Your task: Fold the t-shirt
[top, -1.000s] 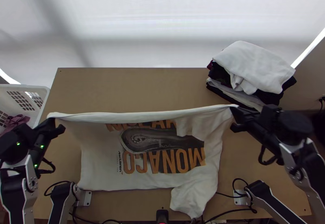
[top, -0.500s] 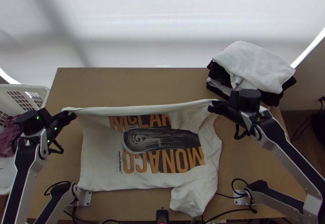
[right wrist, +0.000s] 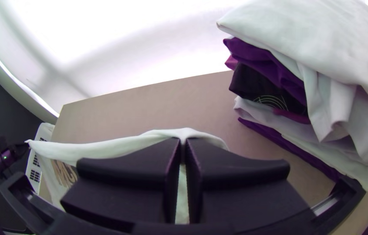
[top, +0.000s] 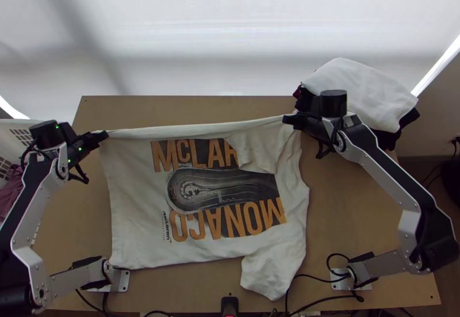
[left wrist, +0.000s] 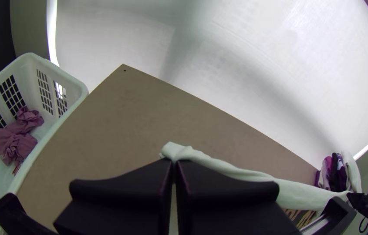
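At 6 o'clock, by the near edge of the worktop (top: 149, 110), sits a small black device (top: 229, 304), with black cables (top: 307, 302) trailing past it. The arm bases stand at 8 and 4 o'clock.

Just beyond, towards half past 5, a white sleeve (top: 267, 277) of the t-shirt (top: 138, 219) sticks out, loosely crumpled. The shirt itself takes up the middle of the worktop, its nearer part spread out with a few soft creases, and its dark picture and orange lettering facing up. On the 1 o'clock side, a loose flap of white cloth (top: 253, 150) hangs over part of the print. The shirt's far edge is drawn into a taut band between the two claws.

The left claw (top: 104, 136), at 10 o'clock, is clenched on one end of that band; in the left wrist view a bit of white cloth pokes out past its fingertips. The right claw (top: 287, 119), at 1 o'clock, is clamped on the other end, the cloth pinched between its fingers in the right wrist view.

Out past the worktop's side, between 9 and 10 o'clock, there's a white basket (left wrist: 78, 87) with crumpled mauve cloth (left wrist: 16, 143) inside. Towards 2 o'clock rises a pile of folded clothes (right wrist: 271, 104), dark and pale, with a white one (top: 359, 90) on top. Farthest off, at 12 o'clock, a pale, bright backdrop (top: 230, 29) spans the view
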Motion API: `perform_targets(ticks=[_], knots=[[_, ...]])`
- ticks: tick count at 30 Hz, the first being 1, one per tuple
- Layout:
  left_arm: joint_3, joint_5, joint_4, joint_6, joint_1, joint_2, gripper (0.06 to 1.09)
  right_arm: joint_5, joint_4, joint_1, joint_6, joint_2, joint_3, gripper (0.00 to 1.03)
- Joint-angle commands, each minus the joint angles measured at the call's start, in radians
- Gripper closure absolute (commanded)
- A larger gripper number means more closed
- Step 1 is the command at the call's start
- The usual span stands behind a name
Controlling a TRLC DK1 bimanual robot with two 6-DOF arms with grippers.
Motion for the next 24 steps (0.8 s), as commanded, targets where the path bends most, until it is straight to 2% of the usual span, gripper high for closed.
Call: perform_targets(ticks=[1,18,24], knots=[[0.089,-0.015,-0.001,0.011,0.021,0.092,1.05,0.021,0.0,-0.025,0.01,0.069,0.077,1.0],[0.373,-0.015,-0.081,0.001,0.019,0.428,1.05,0.019,-0.142,-0.03,0.01,0.332,0.349,1.0],[0.511,-0.015,-0.207,-0.018,0.019,0.534,1.05,0.019,-0.212,-0.036,0.01,0.405,0.452,1.0]])
